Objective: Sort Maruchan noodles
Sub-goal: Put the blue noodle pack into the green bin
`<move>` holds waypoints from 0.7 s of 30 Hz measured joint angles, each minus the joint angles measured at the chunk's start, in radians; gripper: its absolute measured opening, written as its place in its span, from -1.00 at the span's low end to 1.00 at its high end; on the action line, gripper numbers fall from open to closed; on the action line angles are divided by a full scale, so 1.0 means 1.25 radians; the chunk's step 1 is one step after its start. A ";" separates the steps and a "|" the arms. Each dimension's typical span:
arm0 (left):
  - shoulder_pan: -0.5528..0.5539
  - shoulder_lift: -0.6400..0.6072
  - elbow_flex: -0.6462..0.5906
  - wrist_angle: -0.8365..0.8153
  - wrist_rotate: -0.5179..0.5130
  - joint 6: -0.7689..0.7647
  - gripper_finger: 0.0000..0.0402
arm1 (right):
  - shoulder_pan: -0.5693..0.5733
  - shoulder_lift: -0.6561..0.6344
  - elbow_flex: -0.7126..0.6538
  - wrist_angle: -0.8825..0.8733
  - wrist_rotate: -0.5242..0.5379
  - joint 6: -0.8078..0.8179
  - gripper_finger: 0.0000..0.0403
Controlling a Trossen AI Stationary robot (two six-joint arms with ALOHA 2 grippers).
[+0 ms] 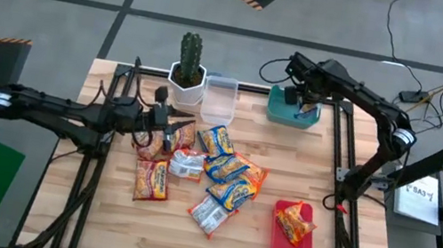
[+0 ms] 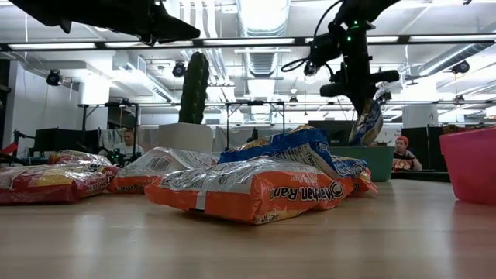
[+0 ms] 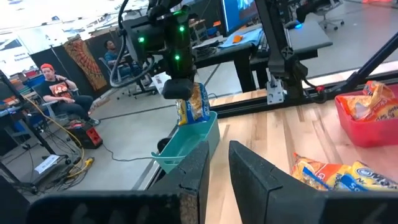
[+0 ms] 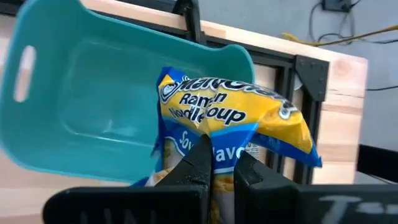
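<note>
- Blue-and-yellow packet point(image 4: 230, 124): is hanging from the right gripper point(image 4: 222, 163) above the teal bin point(image 4: 81, 106) at the table's far right; its jaws are pinching shut on the packet's lower edge.
- Handling, as a judgement: the packet is looking light and crinkly, its film slippery and its noodle block brittle, so a firm pinch on the flat seam edge, not across the block, should be serving best.
- Remaining noodle packets point(image 1: 222, 174): are lying in a loose, overlapping pile mid-table, orange, blue-and-yellow and silvery ones touching one another; an overlapped packet is likely dragging its neighbours when lifted.
- Sorted packet point(image 1: 295, 224): is resting in the red tray point(image 1: 274, 241) at the near right.
- Left gripper point(image 1: 168, 129): is hovering over the pile's left side, jaws nearly closed with a narrow gap, holding nothing.
- Cactus pot point(image 1: 186, 78) and clear container point(image 1: 218, 98): are standing at the far edge.
</note>
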 joint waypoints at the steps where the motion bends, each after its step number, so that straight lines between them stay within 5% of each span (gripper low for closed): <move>1: 0.000 0.002 0.000 0.000 0.000 0.001 -0.78 | 0.000 0.000 -0.003 0.001 0.017 0.000 -0.96; 9: 0.000 0.020 0.000 0.007 -0.002 0.010 -0.78 | 0.000 0.000 -0.057 0.055 0.134 -0.044 -0.96; 21: 0.000 0.022 0.000 0.013 -0.004 0.011 -0.78 | 0.002 0.001 -0.194 0.209 0.135 -0.115 -0.96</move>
